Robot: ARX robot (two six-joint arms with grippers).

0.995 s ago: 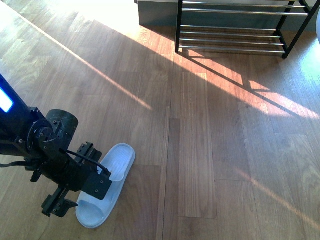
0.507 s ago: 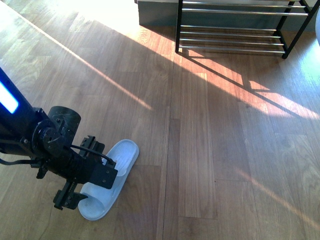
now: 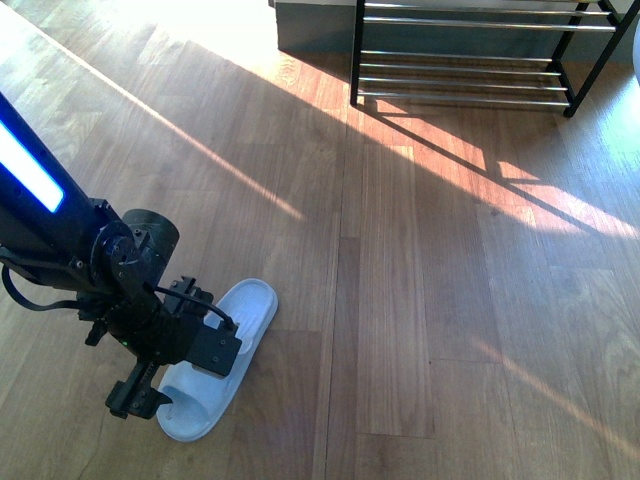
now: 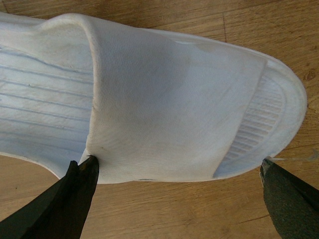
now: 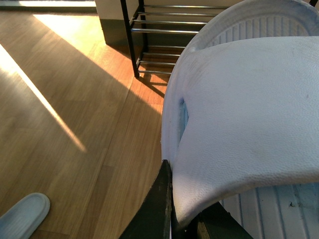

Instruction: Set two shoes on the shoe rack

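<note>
The shoes here are two white slippers. One slipper (image 3: 222, 352) lies on the wooden floor at the lower left; my left gripper (image 3: 172, 385) is low over its strap end. In the left wrist view that slipper (image 4: 174, 94) fills the frame, and the left gripper (image 4: 179, 199) stands open, one finger (image 4: 75, 199) touching the strap's edge, the other beside the toe. My right gripper (image 5: 172, 214) is shut on the strap of the second slipper (image 5: 249, 114), held in the air. The shoe rack (image 3: 465, 60) stands at the far top right.
Sunlit wood floor lies between the slipper and the rack (image 5: 159, 30). A grey cabinet base (image 3: 310, 30) stands left of the rack. The floor slipper's end (image 5: 22, 214) shows in the right wrist view. The right arm is outside the front view.
My left arm has swung right and slightly toward the rack, over the floor slipper. The slipper has shifted a little to the right and turned slightly.
</note>
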